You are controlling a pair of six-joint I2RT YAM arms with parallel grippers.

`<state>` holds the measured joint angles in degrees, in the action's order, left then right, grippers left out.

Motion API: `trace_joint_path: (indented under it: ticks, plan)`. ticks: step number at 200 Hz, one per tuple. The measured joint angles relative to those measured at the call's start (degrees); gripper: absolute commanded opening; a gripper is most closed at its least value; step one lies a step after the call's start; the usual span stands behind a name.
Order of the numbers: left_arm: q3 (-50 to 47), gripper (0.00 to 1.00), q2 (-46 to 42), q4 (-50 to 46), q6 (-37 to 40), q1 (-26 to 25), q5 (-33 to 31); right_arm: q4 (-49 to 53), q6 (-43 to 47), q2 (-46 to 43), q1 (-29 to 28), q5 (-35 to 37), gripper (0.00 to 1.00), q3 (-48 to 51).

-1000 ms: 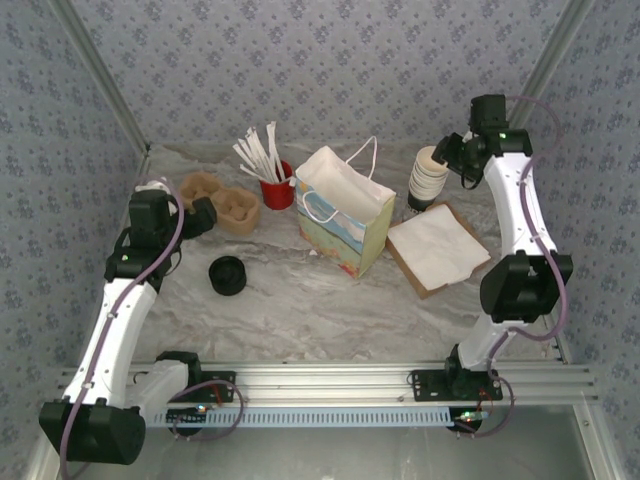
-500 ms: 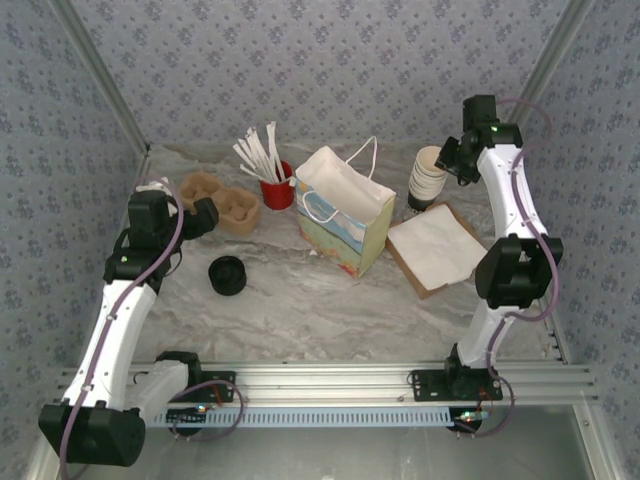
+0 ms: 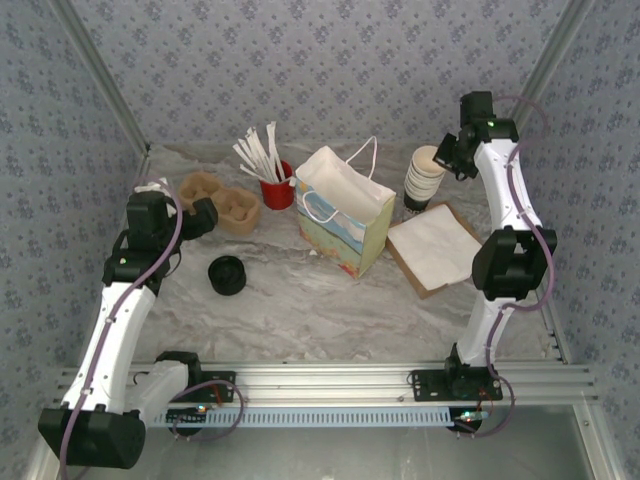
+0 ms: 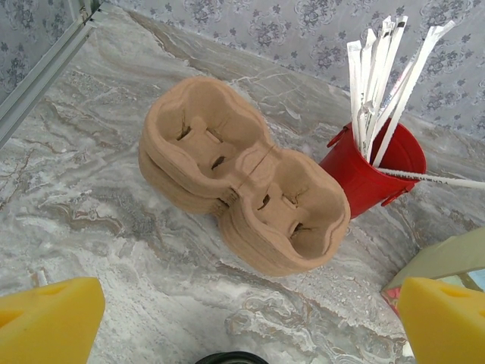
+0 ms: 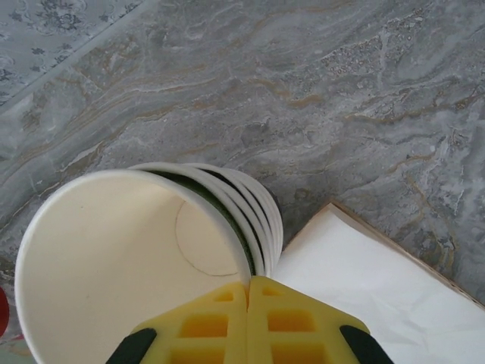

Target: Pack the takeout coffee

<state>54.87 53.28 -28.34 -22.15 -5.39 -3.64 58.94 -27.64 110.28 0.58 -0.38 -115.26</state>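
From above, the gift bag point(image 3: 345, 215) stands open mid-table with nothing visible inside. The small dark thing point(image 3: 412, 204) at the foot of the stack of paper cups point(image 3: 424, 172) is the bottom cup's body. The right gripper point(image 3: 447, 157) sits at the top of that stack. The left gripper point(image 3: 203, 215) hangs by the pulp cup carrier point(image 3: 222, 200).

The left wrist camera shows yellow fingers point(image 4: 53, 318) spread wide and empty above the carrier, which touches a red cup of wrapped stirrers point(image 4: 375, 171).

On the right wrist, fingers point(image 5: 220, 322) press together at the top cup's rim. They pinch the paper.

Packing looks just started: the top cup is gripped but has yet to be bagged.
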Motion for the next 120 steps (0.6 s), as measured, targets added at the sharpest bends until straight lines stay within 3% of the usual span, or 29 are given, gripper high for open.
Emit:
trace_joint_path:
  ticks: [51, 120]
  plan:
    - [0.00, 0.99, 0.02, -0.09, 0.00, 0.00, 0.04, 2.32, 0.04, 0.15, -0.15, -0.04, 0.04, -4.74]
    - [2.84, 0.99, 0.07, -1.64, 0.04, 0.00, 0.87, 9.70, 0.24, -0.59, -1.01, 0.02, 0.02, -21.14]
